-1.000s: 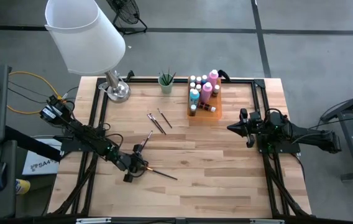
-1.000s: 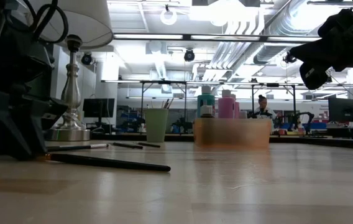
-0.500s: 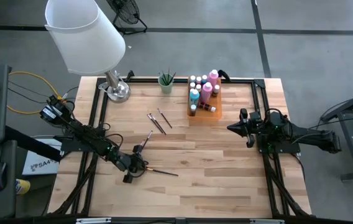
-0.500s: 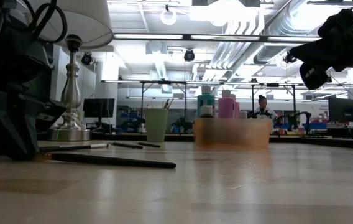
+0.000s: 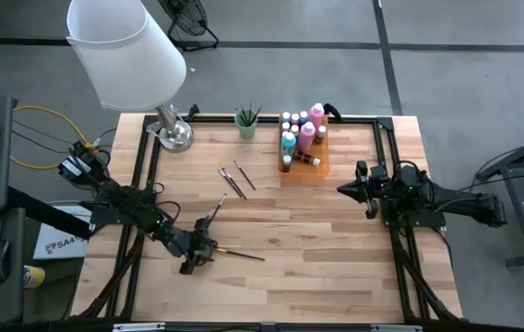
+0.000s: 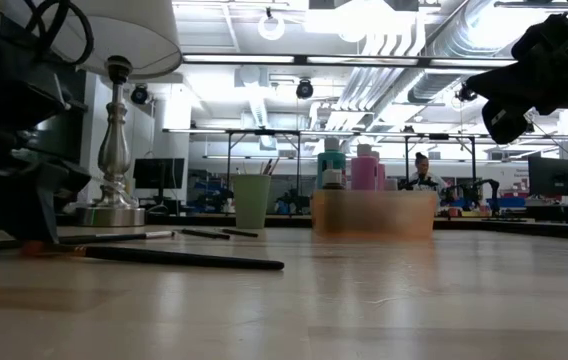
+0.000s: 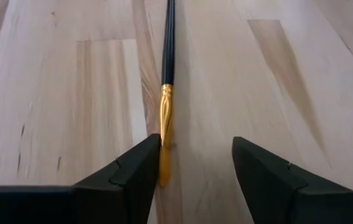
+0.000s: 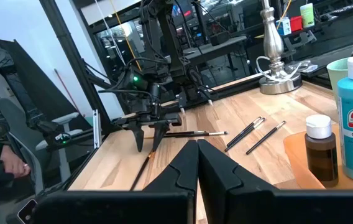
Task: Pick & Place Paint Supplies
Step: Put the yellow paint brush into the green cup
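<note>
A dark-handled paintbrush [image 5: 237, 254] with a gold ferrule lies flat on the wooden table, also seen low [image 6: 179, 260]. My left gripper [image 5: 191, 259] is open at table height at the brush's ferrule end, one finger on either side of it [image 7: 195, 146]. My right gripper [image 5: 363, 189] is shut [image 8: 197, 149] and hovers above the table's right side. The paint bottles stand in an orange tray [image 5: 320, 164] near the far edge. More brushes lie loose: three [image 5: 234, 180] mid-table, two [image 5: 216, 210] nearer my left arm. My left gripper straddles the brush's gold ferrule [image 7: 165, 115], with its fingers pointing along the brush. The ferrule runs right beside one finger [image 7: 136, 174]; I cannot tell whether they touch. The brush rests flat on the table.
A green cup [image 5: 246, 123] holding brushes stands at the far edge beside the tray. A lamp with a large white shade [image 5: 128, 55] and silver base [image 5: 174, 134] occupies the far left corner. Bare wood stretches across the middle and near side of the table.
The brush slid a little toward the table's right, staying flat on the wood. My left gripper then drew back along it toward the table's left and near edges, so that more of the ferrule end shows.
</note>
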Available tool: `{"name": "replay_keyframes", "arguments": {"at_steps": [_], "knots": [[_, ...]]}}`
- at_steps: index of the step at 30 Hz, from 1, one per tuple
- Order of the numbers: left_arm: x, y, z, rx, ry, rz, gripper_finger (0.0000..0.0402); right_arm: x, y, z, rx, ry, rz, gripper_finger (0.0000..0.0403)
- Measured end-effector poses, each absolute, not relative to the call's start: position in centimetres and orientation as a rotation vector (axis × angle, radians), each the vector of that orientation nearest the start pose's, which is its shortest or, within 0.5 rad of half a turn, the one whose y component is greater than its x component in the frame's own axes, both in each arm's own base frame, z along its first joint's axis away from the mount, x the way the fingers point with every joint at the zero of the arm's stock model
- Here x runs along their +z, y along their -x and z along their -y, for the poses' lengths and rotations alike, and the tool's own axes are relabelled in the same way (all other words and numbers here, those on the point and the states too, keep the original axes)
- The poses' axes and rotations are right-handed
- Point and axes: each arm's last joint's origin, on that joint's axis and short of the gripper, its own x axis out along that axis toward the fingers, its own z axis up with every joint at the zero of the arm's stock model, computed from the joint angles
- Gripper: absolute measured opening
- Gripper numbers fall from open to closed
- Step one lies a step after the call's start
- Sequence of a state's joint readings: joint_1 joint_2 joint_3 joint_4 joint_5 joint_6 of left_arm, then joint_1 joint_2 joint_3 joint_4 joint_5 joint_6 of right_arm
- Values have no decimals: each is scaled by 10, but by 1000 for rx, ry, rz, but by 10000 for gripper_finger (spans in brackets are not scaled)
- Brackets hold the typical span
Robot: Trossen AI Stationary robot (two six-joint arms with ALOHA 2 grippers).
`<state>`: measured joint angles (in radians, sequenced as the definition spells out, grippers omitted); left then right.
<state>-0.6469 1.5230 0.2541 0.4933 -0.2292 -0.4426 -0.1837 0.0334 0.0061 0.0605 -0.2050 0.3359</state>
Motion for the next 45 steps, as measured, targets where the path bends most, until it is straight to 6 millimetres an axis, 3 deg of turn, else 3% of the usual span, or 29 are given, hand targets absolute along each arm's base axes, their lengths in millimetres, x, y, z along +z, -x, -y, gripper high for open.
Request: {"name": "replay_keyframes", "arguments": {"at_steps": [10,26,33,39,45], "knots": [[82,-165,117,-169,92,-768,194,169,-98,12,27,-329,29,2],[80,-164,114,-126,107,-772,21,169,-98,12,27,-330,29,2],[81,-164,115,-126,137,-767,4,169,-98,12,27,-330,29,2],[101,-178,126,-140,131,-772,2,169,-98,12,27,-329,29,2],[136,-197,123,-51,78,-918,0,169,-98,12,27,-329,29,2]]}}
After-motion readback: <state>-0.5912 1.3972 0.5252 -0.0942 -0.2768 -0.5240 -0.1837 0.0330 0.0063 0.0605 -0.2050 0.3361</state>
